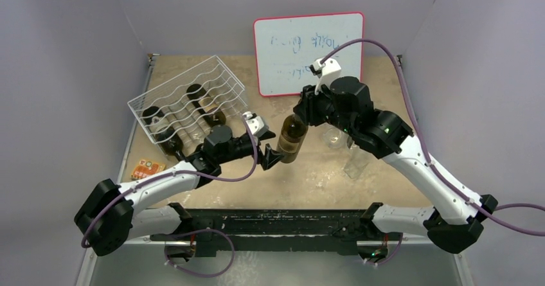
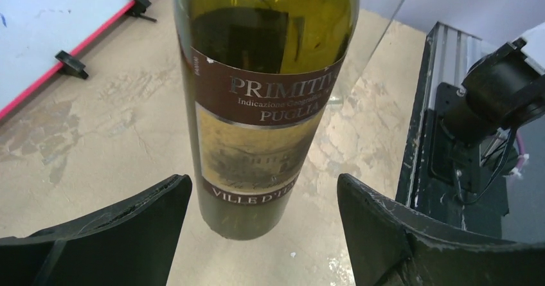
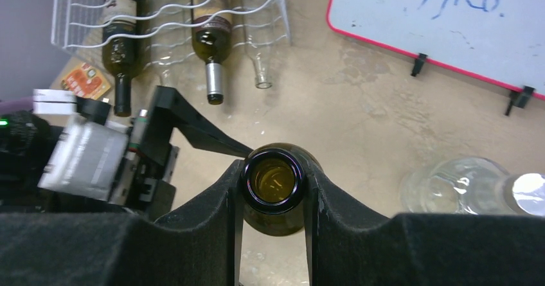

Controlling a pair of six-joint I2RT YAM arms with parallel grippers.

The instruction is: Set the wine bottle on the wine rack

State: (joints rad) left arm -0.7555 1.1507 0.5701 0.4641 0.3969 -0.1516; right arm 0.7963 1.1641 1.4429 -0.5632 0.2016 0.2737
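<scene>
The task is around its middle, and the main part is not yet done. The wine bottle (image 1: 292, 138) stands upright near the centre of the table (image 1: 360, 189), well apart from the wine rack (image 1: 186, 96), which lies at the far left and already carries a few dark bottles (image 3: 215, 35). The right gripper (image 3: 273, 183) is clamped on the neck of the wine bottle, just under the open mouth. The left gripper (image 2: 263, 186) has its jaws apart, one on each side of the lower body of the bottle, and a gap shows on both sides, so it does not grip. Whether the base rests on the table or hangs just above it cannot be told. It looks like a handover to the left arm, which is nearer to the rack. What is left: the left jaws must close, the right must let go, and the bottle must be laid into a free place of the rack.
</scene>
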